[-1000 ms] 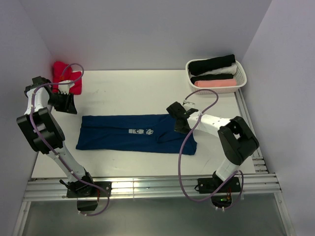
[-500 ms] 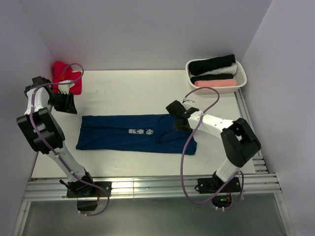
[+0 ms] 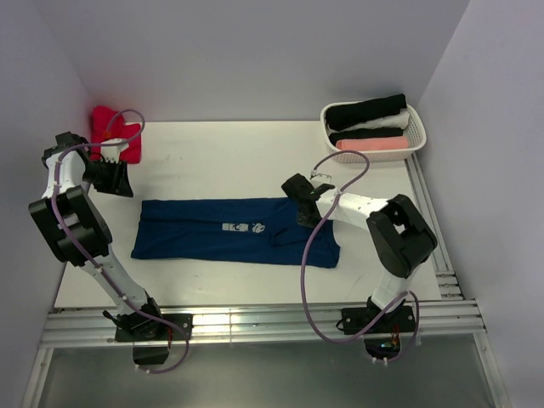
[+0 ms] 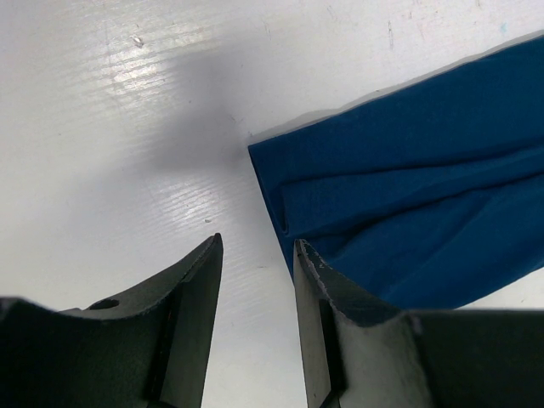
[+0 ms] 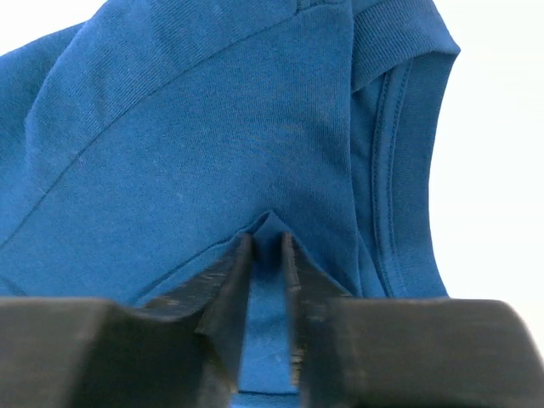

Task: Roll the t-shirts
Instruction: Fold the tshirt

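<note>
Start at the far left: a red t-shirt [image 3: 115, 134] sits crumpled in the back corner, not yet rolled. Just in front of it your left gripper [image 3: 110, 178] hovers over bare table [image 3: 221, 161]. Its jaws stand moderately apart with nothing between them, and the far-left corner of the navy t-shirt [image 3: 229, 231] is just beside the fingertips, not touched.

Across the middle, the navy t-shirt lies flat on the table as a long folded band, chest print up and collar end to your right. No turn of a roll shows at either end, so I judge this one folded and ready but not started.

Now your right gripper [image 5: 266, 242]: it is down on the collar end, jaws drawn narrow, with a small ridge of navy cloth tented up between the fingertips. That reads as a pinch on the shirt just inside the neckline.

Far right, the basket [image 3: 414, 127] holds four finished rolls, two black rolls [image 3: 367, 110], a white roll [image 3: 387, 124] and a pink roll [image 3: 372, 144], lying side by side.

So, by my count, four are done, the navy is in hand, and the red is waiting. The rolling itself lies ahead.
</note>
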Robot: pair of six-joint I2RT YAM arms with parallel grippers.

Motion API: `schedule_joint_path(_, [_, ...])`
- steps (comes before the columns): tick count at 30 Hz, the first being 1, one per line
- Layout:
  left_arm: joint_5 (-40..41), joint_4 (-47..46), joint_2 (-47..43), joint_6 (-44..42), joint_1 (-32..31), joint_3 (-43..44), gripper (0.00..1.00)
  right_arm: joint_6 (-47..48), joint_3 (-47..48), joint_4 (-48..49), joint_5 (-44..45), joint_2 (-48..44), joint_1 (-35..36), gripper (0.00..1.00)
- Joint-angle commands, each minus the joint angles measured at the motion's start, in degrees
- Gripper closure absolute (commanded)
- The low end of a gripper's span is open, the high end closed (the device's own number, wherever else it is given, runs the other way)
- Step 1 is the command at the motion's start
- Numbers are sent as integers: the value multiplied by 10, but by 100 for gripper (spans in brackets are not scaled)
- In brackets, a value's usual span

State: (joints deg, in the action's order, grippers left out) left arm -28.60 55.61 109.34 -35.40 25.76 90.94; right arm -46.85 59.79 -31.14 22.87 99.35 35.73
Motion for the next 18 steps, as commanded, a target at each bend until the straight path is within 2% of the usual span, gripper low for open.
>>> schedule_joint_path(1, [-14, 12, -19, -11, -4, 16, 56, -7, 1, 4, 19, -18, -3, 76])
schedule_joint_path(2, [-14, 12, -19, -11, -4, 16, 56, -8, -3, 5, 17, -23, -2, 83])
schedule_joint_path(3, [-13, 12, -18, -11, -4, 15, 56, -7, -5, 4, 18, -27, -3, 85])
schedule_joint_path(8, [-12, 12, -19, -11, -6, 13, 56, -11, -15, -6, 21, -58, -3, 94])
schedule_joint_path(18, [-9, 13, -20, -13, -9, 12, 56, -48, -84, -22, 17, -144, 23, 96])
